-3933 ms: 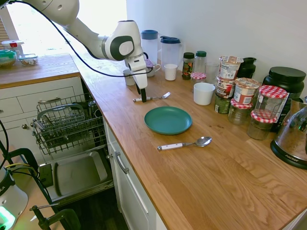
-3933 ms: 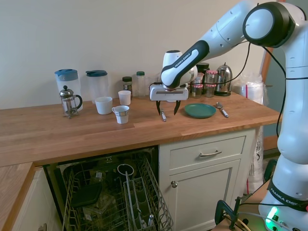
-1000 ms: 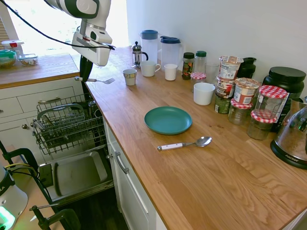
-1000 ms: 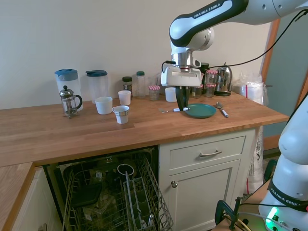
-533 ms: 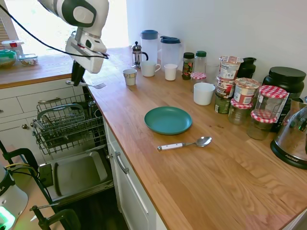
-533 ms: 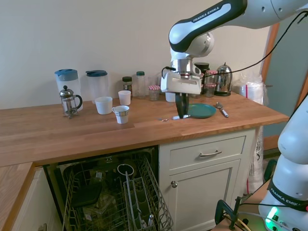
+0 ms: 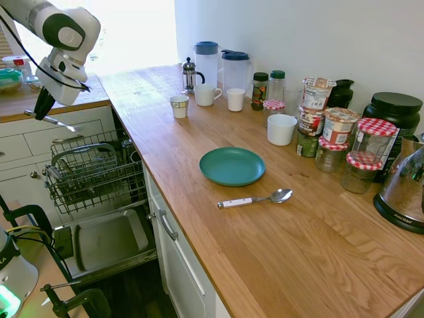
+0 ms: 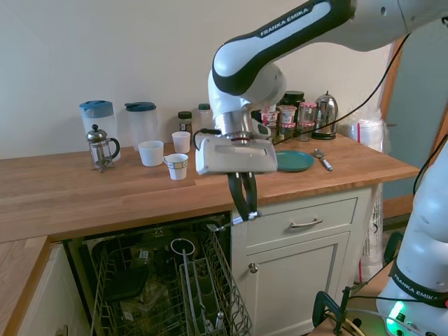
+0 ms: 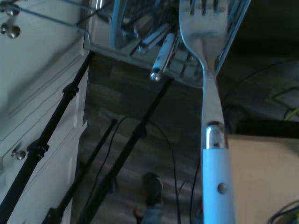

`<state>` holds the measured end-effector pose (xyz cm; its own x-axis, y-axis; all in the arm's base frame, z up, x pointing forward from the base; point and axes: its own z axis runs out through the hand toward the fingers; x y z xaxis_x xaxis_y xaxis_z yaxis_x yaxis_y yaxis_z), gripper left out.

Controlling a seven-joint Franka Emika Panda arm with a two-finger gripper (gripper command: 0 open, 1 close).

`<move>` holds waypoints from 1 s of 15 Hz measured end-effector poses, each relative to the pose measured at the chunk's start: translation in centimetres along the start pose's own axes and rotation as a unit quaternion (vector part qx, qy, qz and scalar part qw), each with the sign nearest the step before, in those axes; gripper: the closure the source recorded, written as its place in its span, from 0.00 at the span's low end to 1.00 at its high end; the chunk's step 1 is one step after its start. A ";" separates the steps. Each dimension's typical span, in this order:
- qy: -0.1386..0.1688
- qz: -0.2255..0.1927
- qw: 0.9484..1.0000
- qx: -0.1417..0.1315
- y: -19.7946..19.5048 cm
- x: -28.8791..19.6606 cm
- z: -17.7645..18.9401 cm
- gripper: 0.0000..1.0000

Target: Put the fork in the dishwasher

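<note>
Tool (image 8: 244, 210) downward (fingers (image 8: 250, 198) clamped)

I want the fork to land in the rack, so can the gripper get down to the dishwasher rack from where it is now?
Probably yes. The gripper holds the fork above the pulled-out rack of the dishwasher, whose door is down; nothing visible lies between them.

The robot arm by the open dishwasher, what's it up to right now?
The gripper is shut on the fork, holding it by the handle with the tines sticking out sideways. It hangs in front of the counter edge, above the dishwasher, whose door is down and wire rack pulled out. The fork is not in the rack yet. On the counter sit the teal plate and a white-handled spoon, neither of them touched by the gripper.
</note>
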<state>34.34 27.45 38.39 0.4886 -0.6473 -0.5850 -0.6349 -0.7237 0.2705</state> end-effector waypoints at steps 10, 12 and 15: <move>-0.129 0.051 0.990 -0.015 -4.8 4.0 5.1 1.00; -0.149 0.067 0.986 -0.029 -5.1 6.3 6.3 1.00; -0.178 0.075 0.980 -0.054 -6.2 7.8 8.1 1.00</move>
<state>37.27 28.86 25.97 0.1434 -0.6379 -0.7566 -0.6065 -0.6608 0.4421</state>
